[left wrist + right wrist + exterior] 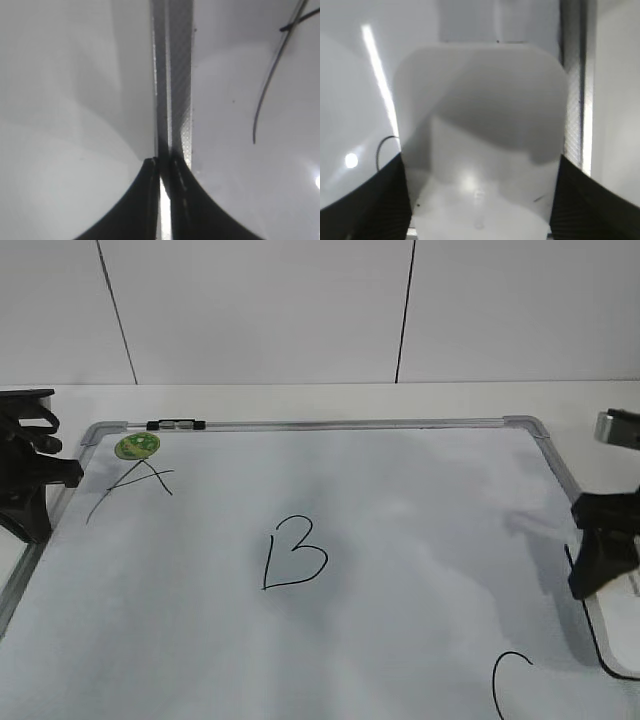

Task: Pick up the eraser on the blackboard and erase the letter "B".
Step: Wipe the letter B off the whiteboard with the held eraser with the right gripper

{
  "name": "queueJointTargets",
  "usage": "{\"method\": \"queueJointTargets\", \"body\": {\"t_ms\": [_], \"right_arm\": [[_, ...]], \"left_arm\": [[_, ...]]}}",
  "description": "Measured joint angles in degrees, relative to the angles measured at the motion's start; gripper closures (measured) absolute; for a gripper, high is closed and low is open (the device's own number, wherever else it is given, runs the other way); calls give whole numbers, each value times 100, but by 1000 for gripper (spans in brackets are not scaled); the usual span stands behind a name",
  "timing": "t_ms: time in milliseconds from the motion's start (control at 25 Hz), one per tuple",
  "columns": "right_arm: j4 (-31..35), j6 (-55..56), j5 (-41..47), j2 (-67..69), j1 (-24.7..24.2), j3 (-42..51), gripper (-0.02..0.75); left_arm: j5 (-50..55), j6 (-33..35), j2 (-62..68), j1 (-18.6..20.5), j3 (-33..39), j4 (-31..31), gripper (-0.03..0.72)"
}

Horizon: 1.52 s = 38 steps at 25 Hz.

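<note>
The blackboard (420,500) is a pale whiteboard with a grey frame, lying flat. The letter "B" (293,555) is drawn in thin black near its middle. The white eraser (618,640) is at the board's right edge, its dark base showing as a thin outline. My right gripper (600,565) grips it and has lifted it. In the right wrist view the eraser (480,125) fills the gap between the two fingers (480,200), which lie against its sides. My left gripper (30,490) is shut and empty over the board's left frame (175,75); its fingertips (162,167) meet.
A round green magnet (137,446) sits at the far left corner above a scrawled "A" (135,485). A curved "C" (505,680) is at the front right. A black clip (176,425) sits on the far frame. A white wall stands behind.
</note>
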Motion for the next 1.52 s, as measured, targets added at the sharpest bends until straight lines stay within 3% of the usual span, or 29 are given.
{"method": "queueJointTargets", "body": {"t_ms": [200, 440, 680, 1080, 1360, 1520], "right_arm": [[-135, 192, 40, 296, 399, -653, 203], [-844, 686, 495, 1385, 1621, -1999, 203], [-1022, 839, 747, 2622, 2312, -3649, 203], [-1149, 726, 886, 4424, 2441, -6062, 203], [-1081, 602, 964, 4640, 2496, -6274, 204], [-1131, 542, 953, 4653, 2818, -6296, 204]], "left_arm": [[0, 0, 0, 0, 0, 0, 668], [4, 0, 0, 0, 0, 0, 669], [4, 0, 0, 0, 0, 0, 668], [91, 0, 0, 0, -11, -31, 669], [91, 0, 0, 0, -11, -31, 668], [104, 0, 0, 0, -11, -31, 668]]}}
